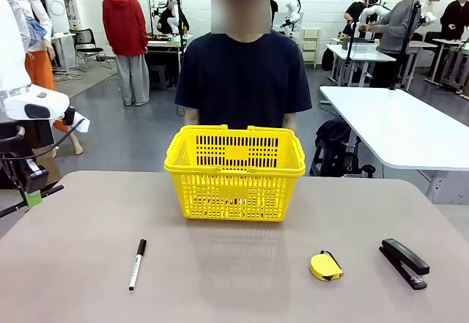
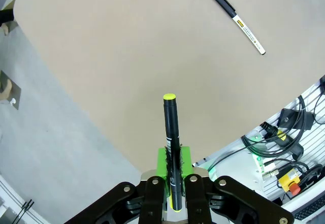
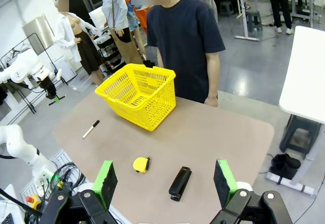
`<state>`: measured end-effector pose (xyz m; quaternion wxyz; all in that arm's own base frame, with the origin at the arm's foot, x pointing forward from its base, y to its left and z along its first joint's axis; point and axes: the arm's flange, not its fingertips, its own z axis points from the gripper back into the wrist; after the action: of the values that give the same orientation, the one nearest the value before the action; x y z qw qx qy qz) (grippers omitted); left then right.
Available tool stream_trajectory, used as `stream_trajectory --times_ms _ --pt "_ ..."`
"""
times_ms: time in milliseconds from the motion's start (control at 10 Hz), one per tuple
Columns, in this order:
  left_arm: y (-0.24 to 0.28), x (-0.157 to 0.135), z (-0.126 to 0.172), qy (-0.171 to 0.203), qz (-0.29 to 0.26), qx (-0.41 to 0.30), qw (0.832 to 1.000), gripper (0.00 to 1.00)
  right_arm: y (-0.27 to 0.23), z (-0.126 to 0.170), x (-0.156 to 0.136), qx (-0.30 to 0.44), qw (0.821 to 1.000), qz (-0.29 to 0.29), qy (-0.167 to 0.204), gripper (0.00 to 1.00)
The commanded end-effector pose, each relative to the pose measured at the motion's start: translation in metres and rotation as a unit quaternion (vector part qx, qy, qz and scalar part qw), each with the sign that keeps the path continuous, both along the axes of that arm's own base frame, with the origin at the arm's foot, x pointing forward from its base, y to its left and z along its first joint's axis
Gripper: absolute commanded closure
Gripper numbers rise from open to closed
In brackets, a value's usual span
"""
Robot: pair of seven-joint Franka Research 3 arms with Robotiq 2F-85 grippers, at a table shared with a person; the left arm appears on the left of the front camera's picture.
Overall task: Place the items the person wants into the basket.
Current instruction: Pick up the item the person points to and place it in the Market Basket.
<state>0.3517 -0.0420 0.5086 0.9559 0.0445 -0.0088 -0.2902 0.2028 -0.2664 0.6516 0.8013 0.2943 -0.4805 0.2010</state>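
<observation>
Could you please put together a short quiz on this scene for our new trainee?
1. True or false: the left arm's fingers are shut on the thin black pen with a yellow-green tip.
2. Which lies nearest the black stapler on the grey-brown table? A) the black-capped white marker; B) the round yellow tape measure; C) the bright yellow plastic shopping basket.
3. Fill in: the right arm's fingers stand ____.
Key: 1 true; 2 B; 3 open.

Tape measure [image 1: 325, 266] — stapler [image 1: 404, 262] nearby.
</observation>
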Motion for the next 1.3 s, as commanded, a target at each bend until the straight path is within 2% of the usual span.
stream_trajectory --times_ms 0,200,300,500,700,900,1100,1200 --pt "-0.001 0.0 -0.002 -0.001 -0.003 0.002 1.0 1.0 0.0 0.001 0.001 0.006 1.0 0.006 -0.014 0.0" --pt "-0.001 0.0 -0.002 -0.001 -0.003 0.002 1.0 1.0 0.0 0.001 0.001 0.006 1.0 0.006 -0.014 0.0" --pt "-0.001 0.0 0.0 0.001 -0.002 0.0 1.0 0.89 0.0 0.001 0.001 0.006 1.0 0.006 -0.014 0.0" --pt "-0.033 0.011 0.068 -0.1 -0.036 -0.005 0.994 0.89 0.0 0.001 0.001 0.006 1.0 0.006 -0.014 0.0" --pt "-0.101 0.037 0.143 -0.183 -0.104 -0.009 0.978 0.89 0.0 0.001 0.001 0.006 1.0 0.006 -0.014 0.0" --pt "-0.193 0.074 0.172 -0.2 -0.188 0.001 0.962 0.89 0.0 0.001 0.001 0.006 1.0 0.006 -0.014 0.0" --pt "-0.276 0.116 0.169 -0.196 -0.248 0.018 0.949 0.89 0.0 0.001 0.001 0.006 1.0 0.006 -0.014 0.0" --pt "-0.3 0.131 0.156 -0.183 -0.265 0.022 0.946 0.89 0.0 0.001 0.001 0.006 1.0 0.006 -0.014 0.0"
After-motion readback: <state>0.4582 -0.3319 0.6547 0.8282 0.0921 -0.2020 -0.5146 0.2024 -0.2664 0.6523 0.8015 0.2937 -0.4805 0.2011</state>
